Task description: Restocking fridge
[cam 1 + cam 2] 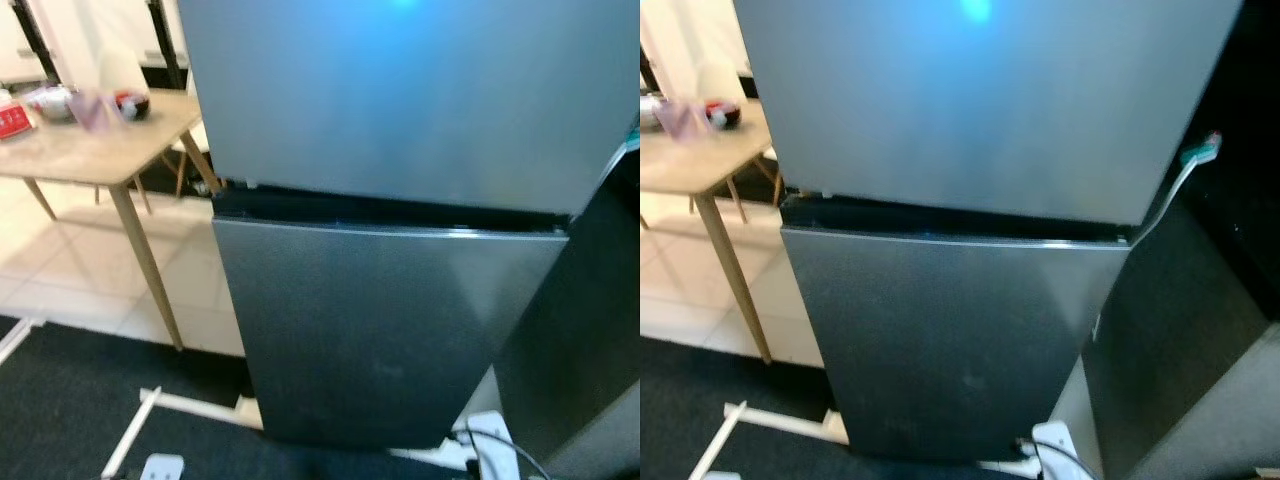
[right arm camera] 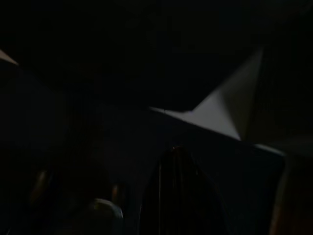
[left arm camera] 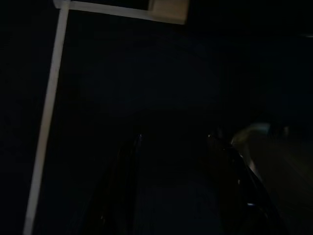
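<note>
A grey two-door fridge (image 1: 390,250) stands directly ahead with both doors closed, on dark carpet (image 1: 60,400) bordered by pale tile. To the robot's left stands a wooden table (image 1: 90,150) carrying a few small blurred items, and the robot's own white right arm (image 1: 490,440) with a cable shows before the fridge's base. The left gripper (image 3: 176,161) hangs over the dark floor with fingers apart; the right gripper (image 2: 173,196) sits in deep shade, its state undeterminable.

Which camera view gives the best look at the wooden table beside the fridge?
The left eye view: the wooden table shows its top, a leg and several items. The right eye view cuts it to one corner. Both wrist views are too dark to tell.
</note>
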You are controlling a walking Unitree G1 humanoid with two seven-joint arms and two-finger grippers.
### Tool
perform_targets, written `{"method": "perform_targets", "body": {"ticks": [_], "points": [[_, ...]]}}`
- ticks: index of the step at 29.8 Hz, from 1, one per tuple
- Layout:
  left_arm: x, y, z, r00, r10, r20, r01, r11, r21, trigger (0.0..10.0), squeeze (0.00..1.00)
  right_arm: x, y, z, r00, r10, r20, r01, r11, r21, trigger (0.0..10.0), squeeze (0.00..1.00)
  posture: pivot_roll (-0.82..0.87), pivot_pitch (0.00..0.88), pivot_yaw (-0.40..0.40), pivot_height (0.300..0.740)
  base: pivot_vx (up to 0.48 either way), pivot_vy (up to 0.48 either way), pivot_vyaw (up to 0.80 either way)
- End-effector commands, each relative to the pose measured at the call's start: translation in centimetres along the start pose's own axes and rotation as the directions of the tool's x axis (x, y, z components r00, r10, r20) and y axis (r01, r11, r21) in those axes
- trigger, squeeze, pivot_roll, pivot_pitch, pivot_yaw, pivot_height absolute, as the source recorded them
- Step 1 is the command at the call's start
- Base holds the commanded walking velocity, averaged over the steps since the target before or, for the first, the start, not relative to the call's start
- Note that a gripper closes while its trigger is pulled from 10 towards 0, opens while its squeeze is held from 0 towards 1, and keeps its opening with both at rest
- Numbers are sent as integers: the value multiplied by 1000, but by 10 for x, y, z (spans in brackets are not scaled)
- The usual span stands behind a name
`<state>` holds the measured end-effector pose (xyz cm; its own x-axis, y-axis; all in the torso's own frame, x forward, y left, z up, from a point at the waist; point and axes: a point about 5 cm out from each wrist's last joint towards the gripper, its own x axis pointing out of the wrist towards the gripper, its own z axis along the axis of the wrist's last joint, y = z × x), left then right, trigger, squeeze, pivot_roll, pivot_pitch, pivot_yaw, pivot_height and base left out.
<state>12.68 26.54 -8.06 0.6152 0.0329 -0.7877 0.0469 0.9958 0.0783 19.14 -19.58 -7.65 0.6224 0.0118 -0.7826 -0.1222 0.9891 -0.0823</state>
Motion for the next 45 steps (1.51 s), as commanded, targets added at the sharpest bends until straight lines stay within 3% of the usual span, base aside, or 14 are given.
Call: {"method": "perform_targets", "body": {"ticks": [1, 3, 5, 9, 13, 17, 18, 19, 20, 23, 33, 40, 44, 45], "points": [[1, 1, 5, 999, -32, -1, 32, 997, 70, 10000, 0, -1, 0, -3, 1000, -3, -8, 3, 1000, 6, 10000, 0, -17, 36, -9, 740, 0, 0, 0], [2, -1, 9, 997, -77, -6, 77, 982, 173, 10000, 0, -1, -1, -5, 1000, -6, -12, 6, 1000, 8, 10000, 0, -18, 36, -9, 740, 0, 0, 0], [2, -1, 9, 997, -77, -6, 77, 982, 173, 10000, 0, -1, -1, -5, 1000, -6, -12, 6, 1000, 8, 10000, 0, -18, 36, -9, 740, 0, 0, 0], [3, -8, 16, 981, -190, -21, 185, 910, 370, 10000, 0, -2, -3, -7, 1000, -11, -17, 11, 1000, 12, 10000, 0, -20, 40, -9, 740, 0, 0, 0], [4, -15, 24, 963, -267, -28, 234, 785, 573, 10000, 0, -2, -5, -8, 1000, -15, -19, 15, 1000, 12, 10000, 0, -18, 47, -16, 740, 0, 0, 0], [3, -18, 27, 954, -299, -14, 247, 761, 600, 10000, 0, -2, -7, -7, 1000, -18, -20, 19, 1000, 10, 10000, 0, -18, 51, -19, 740, 0, 0, 0], [20, -56, 73, 905, -421, 71, 278, 708, 649, 10000, 0, -2, -7, -7, 1000, -19, -19, 19, 1000, 10, 10000, 0, -17, 51, -21, 740, 0, 0, 0], [20, -56, 73, 905, -421, 71, 278, 708, 649, 10000, 0, -2, -7, -7, 1000, -19, -19, 19, 1000, 10, 10000, 0, -17, 51, -21, 740, 0, 0, 0], [27, -112, 149, 797, -581, 166, 286, 605, 743, 10000, 0, -2, -7, -7, 1000, -20, -18, 20, 1000, 8, 10000, 0, -17, 53, -21, 740, 0, 0, 0], [26, -122, 178, 775, -603, 190, 247, 566, 787, 10000, 0, -2, -7, -6, 1000, -21, -18, 21, 1000, 8, 10000, 0, -17, 54, -21, 740, 0, 0, 0], [16, -92, 263, 812, -449, 372, -69, 560, 825, 10000, 0, -3, -8, -7, 1000, -24, -20, 24, 1000, 6, 10000, 0, -22, 63, -18, 740, 0, 0, 0], [13, -80, 275, 829, -402, 388, -113, 559, 821, 10000, 0, -3, -8, -8, 999, -25, -22, 25, 1000, 8, 10000, 0, -24, 63, -19, 740, 0, 0, 0], [8, -53, 292, 832, -256, 493, -274, 583, 765, 10000, 0, -3, -8, -9, 999, -24, -23, 24, 1000, 4, 10000, 0, -22, 65, -25, 740, 0, 0, 0], [3, -37, 302, 803, -149, 577, -384, 611, 692, 10000, 0, -3, -8, -7, 1000, -22, -19, 22, 1000, 1, 10000, 0, -21, 66, -30, 740, 0, 0, 0]]}}
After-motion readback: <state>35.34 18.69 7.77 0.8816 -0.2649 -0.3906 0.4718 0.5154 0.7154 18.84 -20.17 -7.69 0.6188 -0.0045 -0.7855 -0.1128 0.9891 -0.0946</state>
